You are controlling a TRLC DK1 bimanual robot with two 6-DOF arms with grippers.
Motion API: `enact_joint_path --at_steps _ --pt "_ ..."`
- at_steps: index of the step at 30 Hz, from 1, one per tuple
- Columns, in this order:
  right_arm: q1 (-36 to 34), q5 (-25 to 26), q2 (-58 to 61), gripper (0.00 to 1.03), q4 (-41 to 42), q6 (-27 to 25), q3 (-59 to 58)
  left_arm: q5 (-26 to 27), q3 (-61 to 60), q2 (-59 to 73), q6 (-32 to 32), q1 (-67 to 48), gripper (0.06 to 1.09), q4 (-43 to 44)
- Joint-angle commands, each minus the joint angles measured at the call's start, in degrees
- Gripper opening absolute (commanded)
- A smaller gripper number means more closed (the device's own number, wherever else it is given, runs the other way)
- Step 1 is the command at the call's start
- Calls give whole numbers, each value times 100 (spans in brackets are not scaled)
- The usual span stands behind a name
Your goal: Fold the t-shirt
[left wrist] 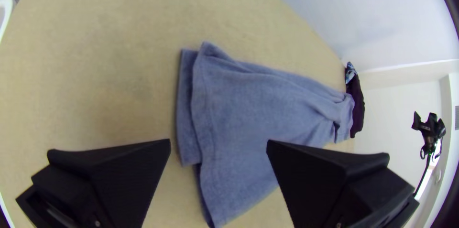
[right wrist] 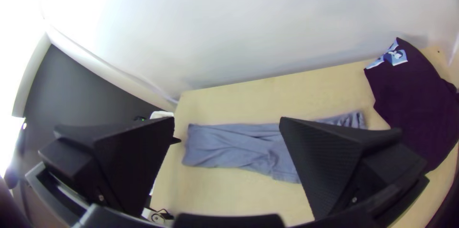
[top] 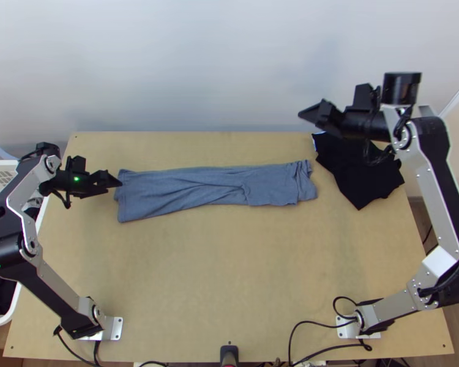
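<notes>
A blue-grey cloth t-shirt (top: 217,186) lies across the upper middle of the frame, already gathered lengthwise into a long, narrow strip, its left end fairly flat and its right end rumpled. It is laid crosswise, I judge, so that each end falls within reach of one of my arms. How many layers sit under that rumpled right end I can't make out for sure.

At the left of the frame, my black, wide-fingered left gripper (left wrist: 218,144) waits just beside the flat end, jaws apart with no cloth between them. That post suits a grip on the end edges, where layers lie slightly offset; a shallow bite could catch the upper one alone. The likely next step is to carry this end inward over the rest, shortening the strip.

Toward the upper right, my matching right gripper (right wrist: 227,120) hangs raised above the far edge of the light wooden table (top: 229,263), its jaws also apart and holding nothing, a height that leaves the t-shirt free for folding.

Beneath that arm, a black cloth garment with a pale blue printed patch (right wrist: 411,99) rests near the table's far right corner, apart from the work. A white plastic basket (top: 10,309) stands at the left edge.
</notes>
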Motion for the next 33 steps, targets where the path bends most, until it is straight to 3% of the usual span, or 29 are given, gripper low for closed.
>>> enact_joint_path --at_steps 1,11,22,23,24,25,27,28,33 --pt "-80 -241 149 99 -123 275 351 86 -129 261 167 100 103 -1" --pt "-203 -479 185 99 -167 565 843 -90 -366 586 132 -93 103 307" --pt "-212 -479 193 99 -167 644 957 -169 -481 578 -703 -1315 103 834" --pt "-229 -479 193 99 -176 644 966 -239 -489 560 -747 -1403 99 878" --pt "-247 -479 193 99 -176 644 975 -318 -507 534 -773 -1447 87 896" --pt "-282 -488 193 99 -193 644 975 -336 -525 525 -791 -1464 70 940" --pt "-335 -505 176 99 -211 627 975 -406 -551 490 -809 -1421 25 1028" --pt "-361 -523 176 99 -229 627 975 -415 -551 490 -809 -1350 9 1028" --pt "-493 -575 132 99 -272 565 905 -424 -744 288 -439 -647 10 913"
